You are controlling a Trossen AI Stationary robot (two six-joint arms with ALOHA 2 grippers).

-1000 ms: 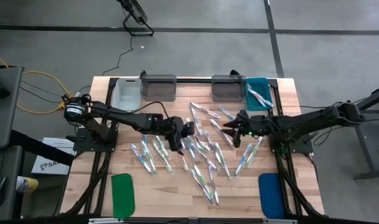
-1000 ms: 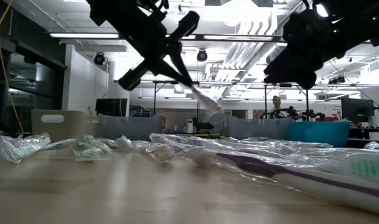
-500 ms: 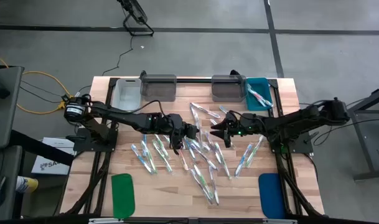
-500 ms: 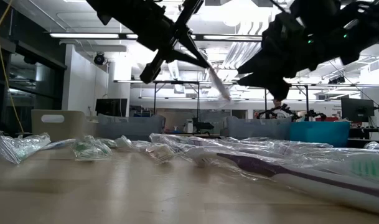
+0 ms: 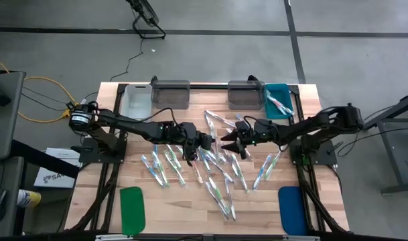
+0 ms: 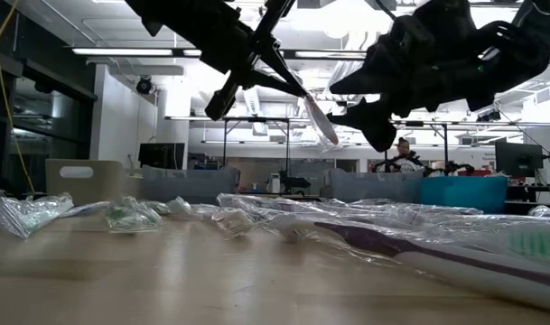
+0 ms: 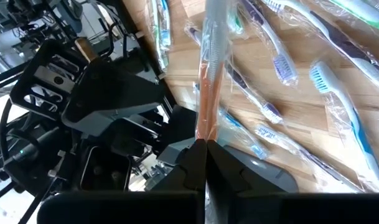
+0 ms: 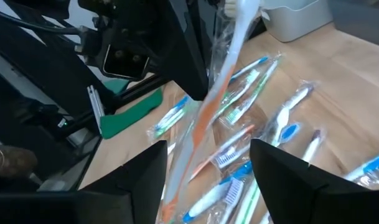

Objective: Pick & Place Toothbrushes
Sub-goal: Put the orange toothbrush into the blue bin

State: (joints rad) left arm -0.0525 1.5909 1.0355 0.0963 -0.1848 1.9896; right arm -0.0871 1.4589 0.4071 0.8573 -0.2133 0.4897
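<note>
**Two grippers meeting over the scattered toothbrushes**

High view, centre of frame: the left gripper (image 5: pixel 207 142) is clenched on one wrapped toothbrush (image 6: pixel 318 117) with an orange handle, held clear of the table (image 5: pixel 190 207). In the low view this brush hangs slanted at upper centre, between the two arms. The right gripper (image 5: pixel 229 143) faces it from the right of the frame with its fingers spread; in the right wrist view the orange-handled brush (image 8: pixel 215 99) lies between those fingers, and contact cannot be told. The remaining toothbrushes (image 5: pixel 220 184) lie scattered across the middle of the table. A teal bin (image 5: pixel 279 100) at upper right holds a few brushes.
</note>
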